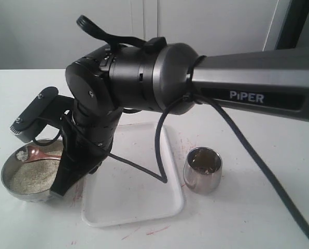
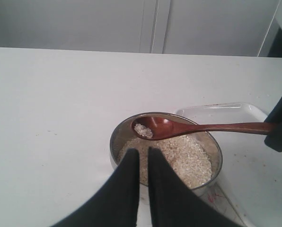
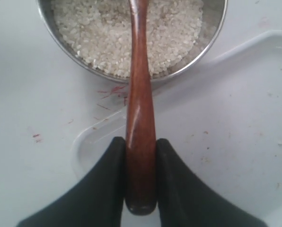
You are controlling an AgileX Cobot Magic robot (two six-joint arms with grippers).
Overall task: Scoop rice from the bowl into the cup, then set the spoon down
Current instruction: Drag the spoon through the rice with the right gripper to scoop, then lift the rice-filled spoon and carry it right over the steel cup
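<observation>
Claw (image 3: pixel 140 141): clenched on the spoon (image 3: pixel 140 94) handle's end.
Load: small rice (image 2: pixel 143 131) clump, over the bowl (image 2: pixel 220 153).
Carry: I hold it level, moving slowly to the cup (image 1: pixel 202 170) beyond the tray (image 1: pixel 134 202) right edge.

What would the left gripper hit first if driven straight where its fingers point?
Probably the back wall; the left gripper points about level, above the bowl. The spoon seems to sit lower, though depth is unclear.
</observation>
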